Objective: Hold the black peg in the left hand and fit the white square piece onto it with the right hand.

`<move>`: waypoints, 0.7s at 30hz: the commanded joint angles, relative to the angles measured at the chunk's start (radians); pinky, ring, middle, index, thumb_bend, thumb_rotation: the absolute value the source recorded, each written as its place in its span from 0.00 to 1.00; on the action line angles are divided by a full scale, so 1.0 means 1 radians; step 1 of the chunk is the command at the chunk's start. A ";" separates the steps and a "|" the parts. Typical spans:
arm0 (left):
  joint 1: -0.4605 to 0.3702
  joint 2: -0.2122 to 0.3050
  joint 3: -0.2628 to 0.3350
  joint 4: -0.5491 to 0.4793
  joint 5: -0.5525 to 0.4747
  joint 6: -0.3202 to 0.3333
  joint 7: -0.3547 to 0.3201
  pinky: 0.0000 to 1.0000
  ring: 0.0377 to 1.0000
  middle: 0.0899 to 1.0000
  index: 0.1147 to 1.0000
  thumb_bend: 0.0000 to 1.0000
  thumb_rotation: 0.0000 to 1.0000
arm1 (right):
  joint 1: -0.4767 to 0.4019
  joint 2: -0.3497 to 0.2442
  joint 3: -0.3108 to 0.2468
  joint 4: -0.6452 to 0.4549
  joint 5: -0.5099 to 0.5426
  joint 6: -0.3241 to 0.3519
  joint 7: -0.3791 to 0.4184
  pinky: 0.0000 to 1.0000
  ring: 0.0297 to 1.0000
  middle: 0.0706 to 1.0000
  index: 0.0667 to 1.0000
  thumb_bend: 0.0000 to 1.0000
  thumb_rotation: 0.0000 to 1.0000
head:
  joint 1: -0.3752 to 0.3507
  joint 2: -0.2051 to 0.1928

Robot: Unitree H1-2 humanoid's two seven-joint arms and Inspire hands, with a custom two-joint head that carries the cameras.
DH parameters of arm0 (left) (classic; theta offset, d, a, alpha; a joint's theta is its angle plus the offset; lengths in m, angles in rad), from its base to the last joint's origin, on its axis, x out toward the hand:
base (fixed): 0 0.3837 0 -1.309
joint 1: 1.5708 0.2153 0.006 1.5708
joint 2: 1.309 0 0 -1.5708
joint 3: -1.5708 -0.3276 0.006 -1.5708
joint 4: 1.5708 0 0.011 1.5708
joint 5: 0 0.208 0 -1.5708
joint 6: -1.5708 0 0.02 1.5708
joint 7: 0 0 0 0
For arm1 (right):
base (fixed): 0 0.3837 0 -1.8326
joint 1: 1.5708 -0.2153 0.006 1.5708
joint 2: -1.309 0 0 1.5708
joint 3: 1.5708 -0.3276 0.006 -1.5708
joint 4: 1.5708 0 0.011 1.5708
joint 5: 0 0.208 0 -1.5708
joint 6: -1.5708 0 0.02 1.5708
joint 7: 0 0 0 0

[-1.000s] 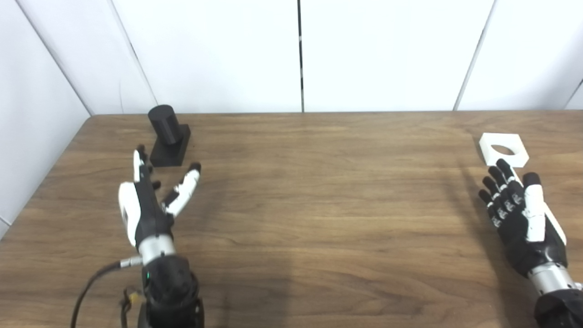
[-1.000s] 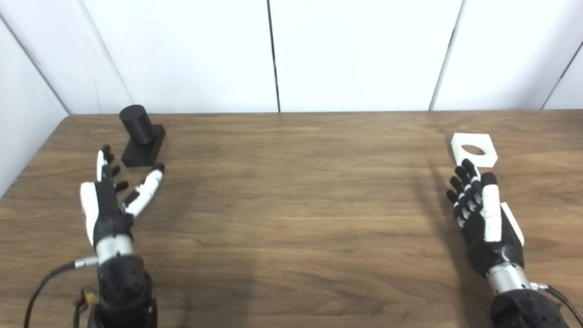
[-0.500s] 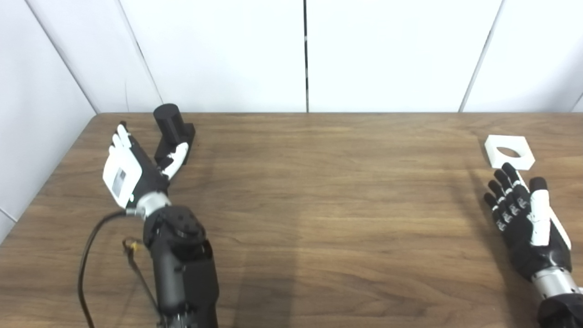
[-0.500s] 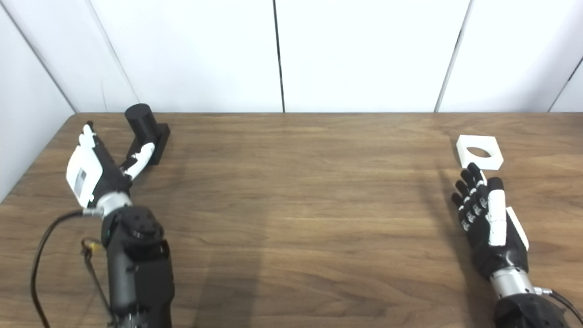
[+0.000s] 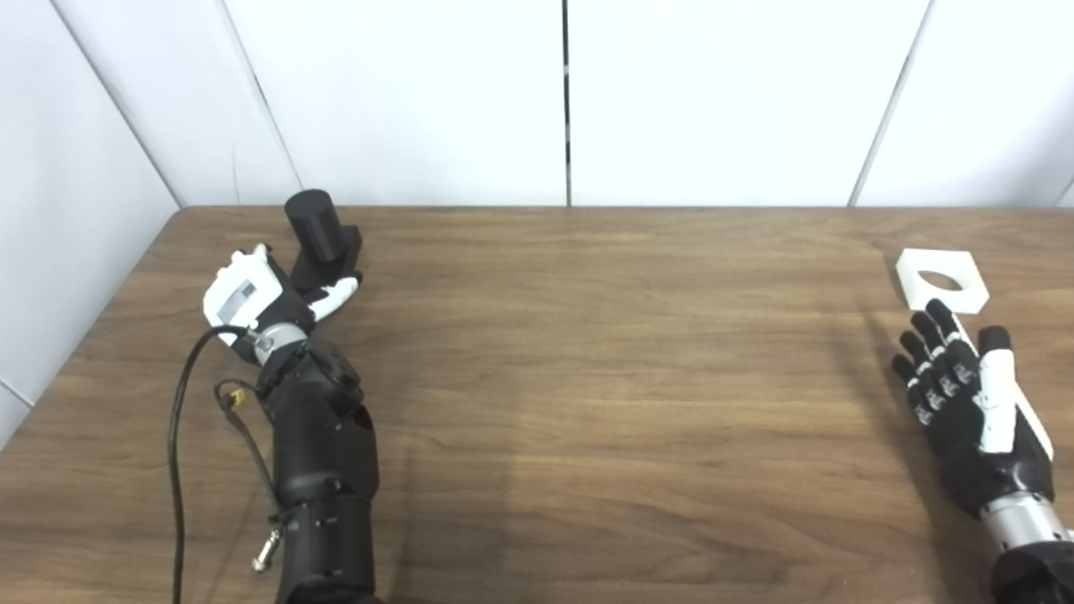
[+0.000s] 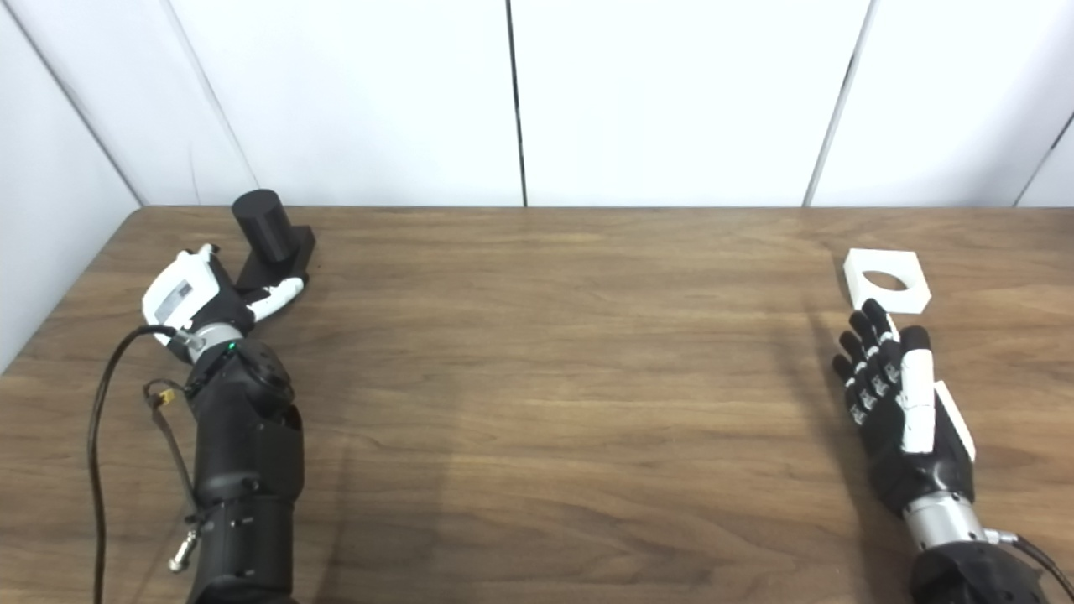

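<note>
Wooden table [image 5: 587, 352], left hand [image 5: 260, 294] at black peg [image 5: 315, 231]; right hand [image 5: 965, 403] spread

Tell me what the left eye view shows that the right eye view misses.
Only the left eye view: a seam low on the left wall. Only the right eye view: a cable leaving the right wrist. Both: the left hand against the black peg, grip unclear, and the right hand open near the white square piece, which lies on the table.
</note>
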 commanded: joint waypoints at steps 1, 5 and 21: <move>-0.073 0.027 -0.012 -0.004 0.053 -0.001 -0.015 1.00 1.00 1.00 0.90 0.88 0.71 | -0.025 -0.012 -0.002 -0.042 0.015 -0.025 0.012 1.00 1.00 1.00 1.00 0.56 1.00 | 0.001 0.000; -0.095 0.047 -0.029 0.041 0.105 -0.001 -0.051 1.00 1.00 0.99 0.89 0.89 0.74 | -0.022 -0.013 -0.001 -0.044 0.013 -0.025 0.012 1.00 1.00 1.00 1.00 0.57 1.00 | 0.004 -0.001; -0.159 0.073 -0.035 0.151 0.132 -0.001 -0.072 0.99 0.99 0.98 0.91 0.85 0.75 | -0.006 -0.023 0.007 -0.056 0.003 -0.028 0.021 1.00 1.00 1.00 1.00 0.56 1.00 | -0.001 -0.004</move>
